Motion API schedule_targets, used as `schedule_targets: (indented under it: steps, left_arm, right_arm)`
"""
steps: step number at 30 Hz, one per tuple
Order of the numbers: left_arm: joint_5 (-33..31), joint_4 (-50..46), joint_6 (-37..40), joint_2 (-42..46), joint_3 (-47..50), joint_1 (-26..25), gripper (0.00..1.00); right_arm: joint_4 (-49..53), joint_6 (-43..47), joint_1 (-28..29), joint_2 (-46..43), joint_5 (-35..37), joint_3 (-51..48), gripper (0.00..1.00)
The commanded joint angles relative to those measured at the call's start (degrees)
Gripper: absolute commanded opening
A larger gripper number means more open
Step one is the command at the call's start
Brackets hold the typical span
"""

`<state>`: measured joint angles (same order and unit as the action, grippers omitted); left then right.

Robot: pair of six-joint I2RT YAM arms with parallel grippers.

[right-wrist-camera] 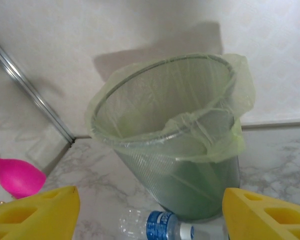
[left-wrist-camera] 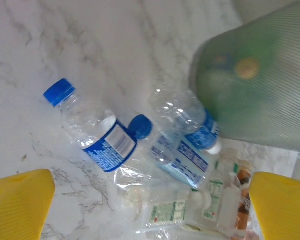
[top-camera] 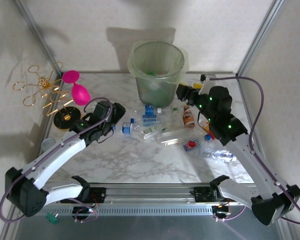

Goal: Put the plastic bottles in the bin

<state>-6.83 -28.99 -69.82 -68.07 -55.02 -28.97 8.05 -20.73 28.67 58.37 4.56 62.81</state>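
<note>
While the left fingers [left-wrist-camera: 20, 205] gape wide and empty above blue-capped bottles [left-wrist-camera: 102, 137] lying at bench [top-camera: 140, 160] centre, the right fingers [right-wrist-camera: 262, 215] stand apart, holding nothing, facing the bin [top-camera: 151, 87] upright at twelve o'clock; more bottles lie toward three o'clock, with a pink ornament [top-camera: 76, 89] at ten o'clock.

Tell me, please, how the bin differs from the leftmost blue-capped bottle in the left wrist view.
The bin stands upright with an open mouth; the blue-capped bottle lies on its side, capped. The bin is pale green with a liner bag over its rim; the bottle is clear with a blue label. The bin is far larger than the bottle. The bottle is see-through plastic, the bin wire mesh.
</note>
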Motion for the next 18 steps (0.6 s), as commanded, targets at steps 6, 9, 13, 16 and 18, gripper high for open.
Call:
schedule_targets:
  steps: [6,9,13,16,18]
  left_arm:
    - [11.13,5.94,-8.31,-14.23,-0.81,3.04,1.0]
    - [11.33,6.38,-8.81,-19.02,-1.64,3.37,1.0]
    - [11.03,8.57,-10.62,-22.66,-0.64,4.0,1.0]
    - [11.02,10.22,-11.14,-24.59,-0.08,4.1,1.0]
    - [11.13,11.04,-11.13,-25.92,0.09,4.27,0.99]
  right_arm:
    - [-0.34,-0.32,0.26,-10.49,1.61,-5.58,0.75]
    - [-0.32,0.07,0.26,-12.04,1.82,-6.88,0.75]
    - [-0.4,1.09,0.31,-12.97,2.69,-7.5,0.76]
    - [-0.92,1.5,0.4,-13.45,3.19,-8.11,0.75]
    - [-1.24,1.57,0.41,-13.77,3.35,-8.53,0.76]
